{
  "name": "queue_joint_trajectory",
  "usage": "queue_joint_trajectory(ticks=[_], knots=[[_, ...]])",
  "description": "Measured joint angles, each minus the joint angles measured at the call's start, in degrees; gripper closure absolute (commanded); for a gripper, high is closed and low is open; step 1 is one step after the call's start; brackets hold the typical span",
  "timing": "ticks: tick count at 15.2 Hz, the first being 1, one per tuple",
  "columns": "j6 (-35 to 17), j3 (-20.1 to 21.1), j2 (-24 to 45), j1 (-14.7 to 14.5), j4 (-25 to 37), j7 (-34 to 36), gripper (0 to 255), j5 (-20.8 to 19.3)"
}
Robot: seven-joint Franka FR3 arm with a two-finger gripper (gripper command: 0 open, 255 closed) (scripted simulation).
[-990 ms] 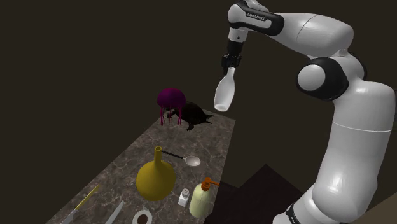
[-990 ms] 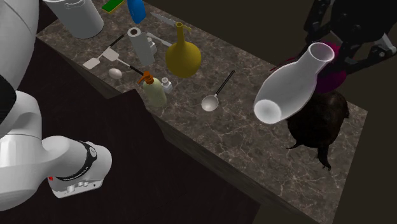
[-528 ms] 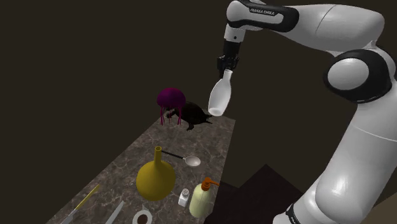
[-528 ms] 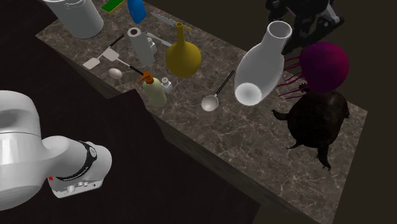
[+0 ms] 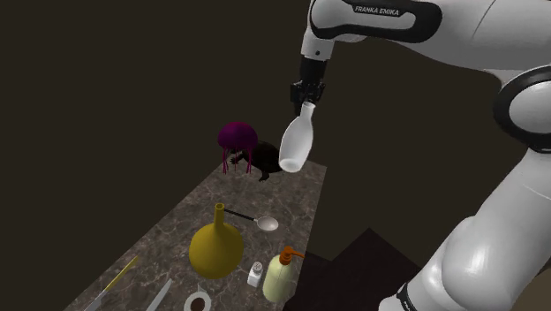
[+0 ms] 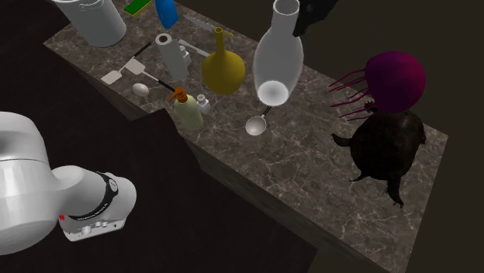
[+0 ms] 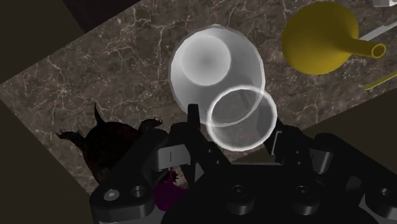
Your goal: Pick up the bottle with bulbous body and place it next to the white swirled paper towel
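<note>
A black two-finger gripper [image 5: 306,94] hangs high above a dark marbled stone counter [image 5: 173,240], holding a white bottle [image 5: 296,141] clear of the surface. The fingers [image 7: 193,125] are closed partway, clasping the bottle's narrow neck just below its open rim, one on each side. The round body hangs below them, a little tilted, with its flat base turned toward the counter.

In the second exterior view the bottle [image 6: 278,54] appears over the middle of the counter [image 6: 310,167] – between a yellow long-necked flask [image 6: 223,71] and a purple jellyfish-like figure [image 6: 394,77] – with a metal spoon [image 6: 257,124] lying beneath it. A dark, shaggy animal figure [image 6: 388,143] sits just beside the purple one.

The white paper towel roll [image 6: 164,48] stands upright toward the far end of the counter, beyond the flask and well apart from the bottle. Near it are a pale soap dispenser [image 6: 184,108] with an orange pump, a small shaker and some utensils.

The counter is long and narrow, with pale veins in its dark stone. The surroundings are dim and brown, with a darker floor below the counter's edge.
</note>
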State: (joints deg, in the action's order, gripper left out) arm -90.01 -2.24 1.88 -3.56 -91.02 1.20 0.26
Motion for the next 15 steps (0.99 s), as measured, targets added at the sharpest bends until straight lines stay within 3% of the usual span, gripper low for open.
queue_joint_trajectory(ticks=[8, 15], knots=[[-1.80, 5.51, -7.02, -5.24, -8.76, 10.68, 255, 0.69], [-2.31, 10.70, -9.46, -9.42, -11.47, 19.89, 255, 1.95]])
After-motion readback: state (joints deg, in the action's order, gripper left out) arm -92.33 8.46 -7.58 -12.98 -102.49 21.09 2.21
